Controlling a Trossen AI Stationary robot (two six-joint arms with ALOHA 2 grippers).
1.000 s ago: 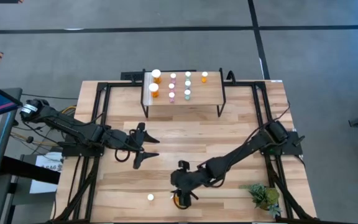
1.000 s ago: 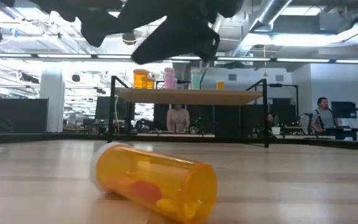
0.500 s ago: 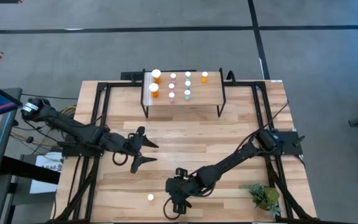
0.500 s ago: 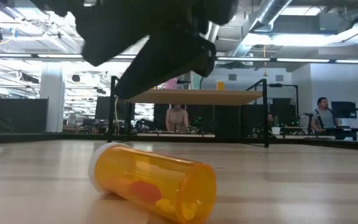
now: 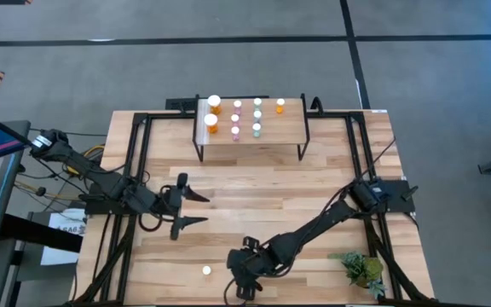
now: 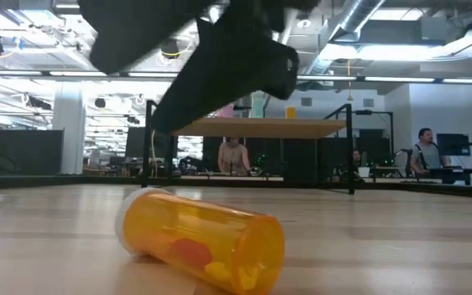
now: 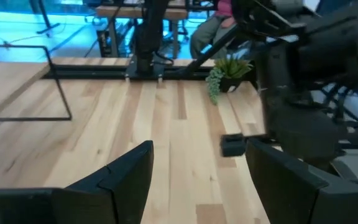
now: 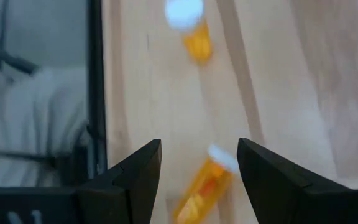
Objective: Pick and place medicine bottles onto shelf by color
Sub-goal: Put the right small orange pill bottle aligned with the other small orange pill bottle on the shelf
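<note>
Item: my right claw, dark, two-fingered, low over the near edge of the light-wood plank counter. Fingers parted, nothing between them.

Item: one clear orange medicine bottle with white cap, lying on its side on the counter, directly under my right claw; seen between my fingers in the right wrist view.

Item: second orange white-capped bottle, standing on the counter near the first.

Item: small light-wood shelf on thin black legs, at the far side of the counter, well apart. It carries orange, pink and teal white-capped bottles upright in rows.

Item: my left claw, spread wide, empty, over the counter's left-middle.

Item: small green plant, near right corner.
</note>
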